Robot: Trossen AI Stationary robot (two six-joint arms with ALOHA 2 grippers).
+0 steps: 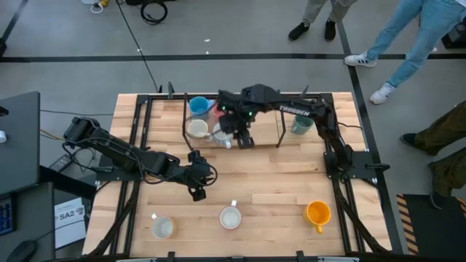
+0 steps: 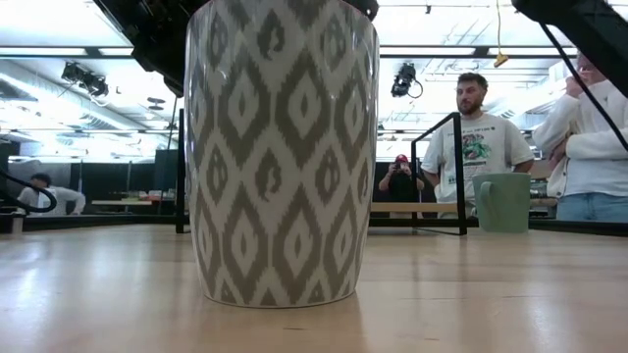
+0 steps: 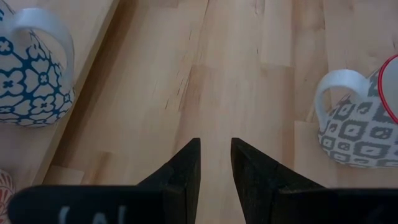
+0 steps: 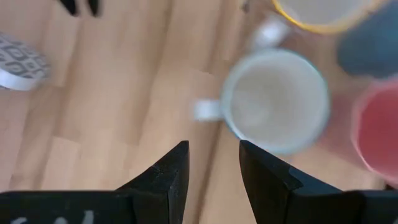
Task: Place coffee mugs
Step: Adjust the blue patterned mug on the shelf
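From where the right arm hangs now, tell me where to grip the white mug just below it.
Grip the white mug by its rim wall, coming straight down from above. It stands upright with its mouth open to the right gripper, whose jaws are parted. Its handle sticks out sideways toward the bare table, so one jaw could probably go inside the rim beside it.

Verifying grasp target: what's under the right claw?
A pale mug sits mouth up below the open right claw, handle sideways, seemingly empty. A pink mug sits beside it. In the high view, the arm covers much of that cluster.
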